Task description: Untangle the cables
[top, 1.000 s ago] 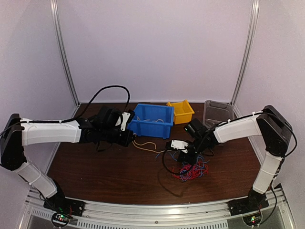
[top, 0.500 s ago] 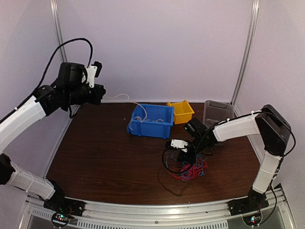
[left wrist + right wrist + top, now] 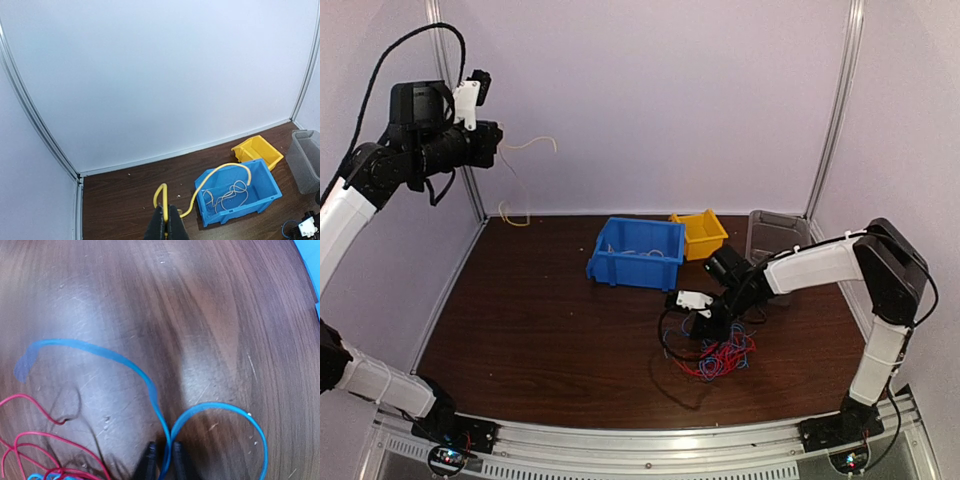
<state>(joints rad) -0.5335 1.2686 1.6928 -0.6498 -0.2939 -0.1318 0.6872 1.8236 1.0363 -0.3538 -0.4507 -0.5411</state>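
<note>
Pinches thin yellow wire strand [image 3: 227, 165] in clenched left tool [image 3: 165, 225], high, well in front of white back wall [image 3: 670, 100], open air beneath. Straddles thin blue wire strand [image 3: 75, 343] with right tool [image 3: 165, 465] (gripping or loose: cannot tell) beside red-and-blue wire tangle [image 3: 720, 355] on brown wooden surface [image 3: 540, 330], away from its edges.

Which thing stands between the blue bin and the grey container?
A small yellow bin stands there, close to the blue bin; the top external view shows it clearly.
</note>
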